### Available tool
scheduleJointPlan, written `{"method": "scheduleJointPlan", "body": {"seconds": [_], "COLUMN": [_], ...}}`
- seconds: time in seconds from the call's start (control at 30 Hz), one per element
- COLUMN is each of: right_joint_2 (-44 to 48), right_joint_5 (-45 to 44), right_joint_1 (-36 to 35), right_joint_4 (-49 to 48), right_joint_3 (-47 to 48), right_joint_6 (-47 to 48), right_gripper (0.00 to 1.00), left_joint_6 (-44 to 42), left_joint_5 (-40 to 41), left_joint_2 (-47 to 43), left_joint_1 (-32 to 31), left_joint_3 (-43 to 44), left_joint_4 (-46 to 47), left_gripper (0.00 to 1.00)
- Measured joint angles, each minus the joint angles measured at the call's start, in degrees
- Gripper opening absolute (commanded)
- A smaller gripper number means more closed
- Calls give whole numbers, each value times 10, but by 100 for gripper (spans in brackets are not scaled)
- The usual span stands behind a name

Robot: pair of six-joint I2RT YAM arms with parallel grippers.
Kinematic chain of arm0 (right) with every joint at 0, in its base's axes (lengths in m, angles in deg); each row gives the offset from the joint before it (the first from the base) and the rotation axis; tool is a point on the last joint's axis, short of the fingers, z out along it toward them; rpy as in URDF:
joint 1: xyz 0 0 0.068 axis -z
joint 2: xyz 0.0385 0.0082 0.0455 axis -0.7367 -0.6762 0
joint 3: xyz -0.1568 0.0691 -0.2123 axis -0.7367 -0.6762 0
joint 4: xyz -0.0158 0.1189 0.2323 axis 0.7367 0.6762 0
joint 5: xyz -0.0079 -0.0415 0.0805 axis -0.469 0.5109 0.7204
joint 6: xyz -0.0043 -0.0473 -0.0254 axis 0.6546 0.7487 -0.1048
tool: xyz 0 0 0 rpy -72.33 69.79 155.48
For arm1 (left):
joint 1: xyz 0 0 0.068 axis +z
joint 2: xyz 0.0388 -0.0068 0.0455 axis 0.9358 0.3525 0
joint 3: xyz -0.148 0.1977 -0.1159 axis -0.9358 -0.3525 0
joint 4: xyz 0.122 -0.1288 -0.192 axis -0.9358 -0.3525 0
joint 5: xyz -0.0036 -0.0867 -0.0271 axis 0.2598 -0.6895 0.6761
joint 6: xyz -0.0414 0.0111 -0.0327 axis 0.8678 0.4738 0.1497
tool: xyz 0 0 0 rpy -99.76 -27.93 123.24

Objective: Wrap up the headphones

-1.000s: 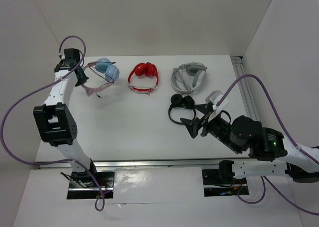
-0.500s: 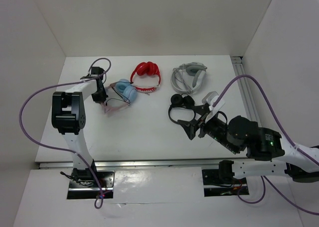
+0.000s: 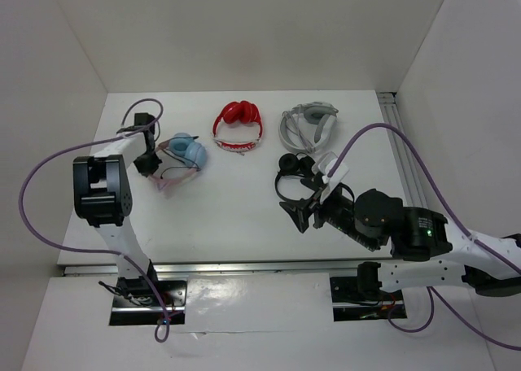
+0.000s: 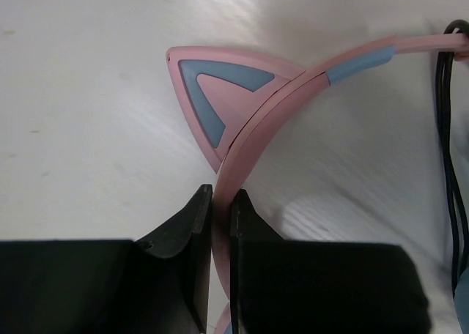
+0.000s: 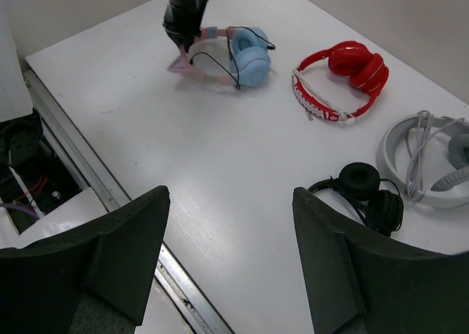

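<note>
Currently left gripper [image 4: 220, 202] jaws pinch pink headband [image 4: 282, 99] of headphones [image 3: 187, 151]; right gripper [image 5: 229, 201] jaws spread wide above table [image 5: 220, 151].

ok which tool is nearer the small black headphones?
Right. The right tool is open just near-side of the black headphones; the left tool is far off, shut on the blue headphones' pink headband.

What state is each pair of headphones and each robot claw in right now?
Blue-and-pink headphones: headband pinched by the left gripper.
Left gripper: shut on that headband.
Right gripper: open, holding nothing.
Red headphones: lying flat, untouched.
White headphones: lying untouched.
Black headphones: lying untouched.
</note>
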Motion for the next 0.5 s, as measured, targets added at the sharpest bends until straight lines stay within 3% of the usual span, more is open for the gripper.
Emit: {"method": "scheduleJointPlan", "body": {"seconds": [0.23,0.4,0.43,0.47,0.5], "right_joint_2": [-7,-16,-17,-17,-17], "right_joint_5": [5,11,12,13,13], "right_joint_1": [0,0,0,0,0], "right_joint_4": [-11,-18,-18,-19,-19], "right_joint_3": [-3,-6,-8,-11,-12], "right_joint_6": [0,0,0,0,0], "right_gripper": [75,75,75,75,75], "left_joint_6": [23,36,38,40,39], "left_joint_5": [39,49,49,53,57], "left_joint_2": [-34,-12,-2,7,11], "left_joint_1": [110,110,109,107,105], "left_joint_3": [-36,-33,-28,-24,-19], "left_joint_4": [-20,-28,-30,-31,-34], "left_gripper": [1,17,22,36,36]}}
